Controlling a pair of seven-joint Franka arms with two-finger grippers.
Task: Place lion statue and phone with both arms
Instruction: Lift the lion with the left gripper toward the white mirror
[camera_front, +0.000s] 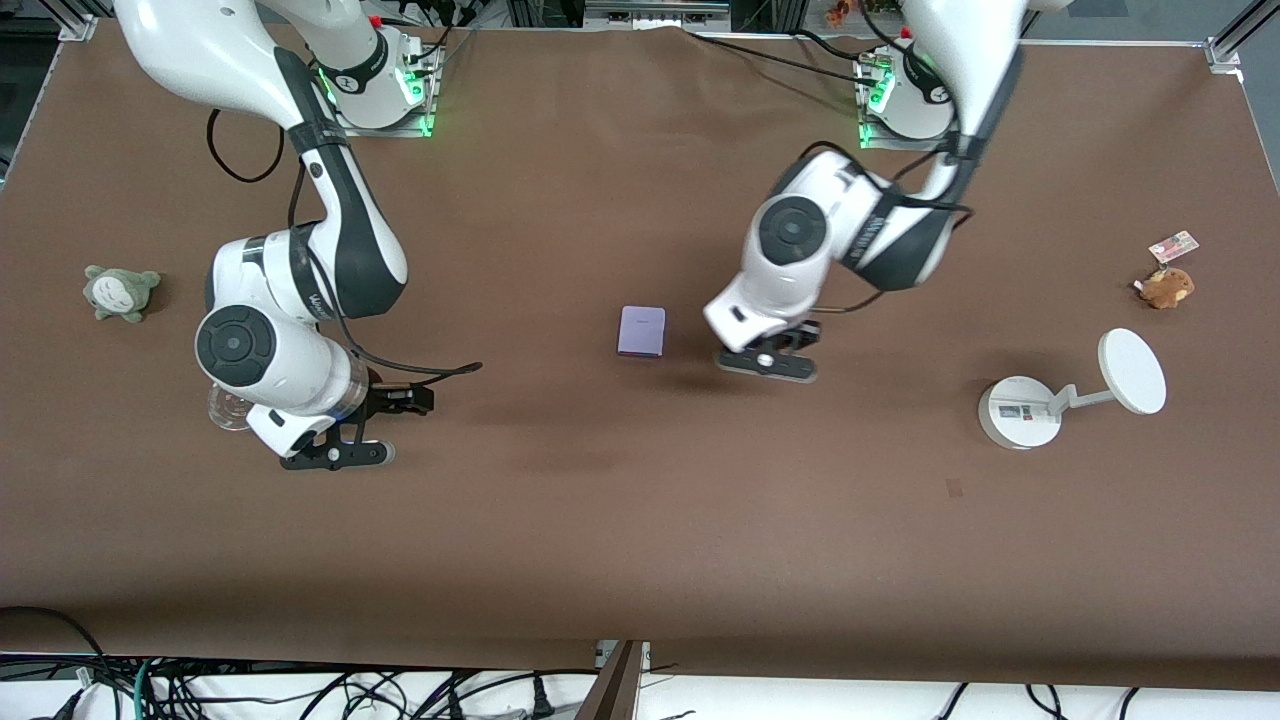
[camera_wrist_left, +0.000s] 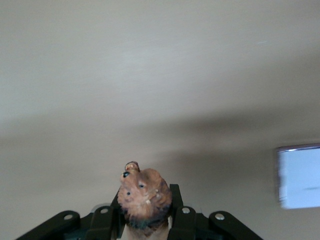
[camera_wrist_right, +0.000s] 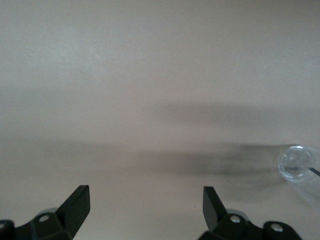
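Presently: phone (camera_front: 641, 331) lies placed on table (camera_front: 640, 540); left claw (camera_wrist_left: 145, 220) clamps lion statue (camera_wrist_left: 144, 197) — unplaced — right claw (camera_wrist_right: 145, 205) gapes empty.

The lion statue (camera_wrist_left: 144, 200) is cut off below its head; the phone (camera_wrist_left: 299, 176) (blurred) runs past the frame edge.

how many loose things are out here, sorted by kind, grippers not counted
plush toys: 2, a grey one and a tan-brown one
phone: 1
lion statue, held in the left gripper: 1
white stand with a disc: 1
clear glass: 1
small card: 1
total: 7
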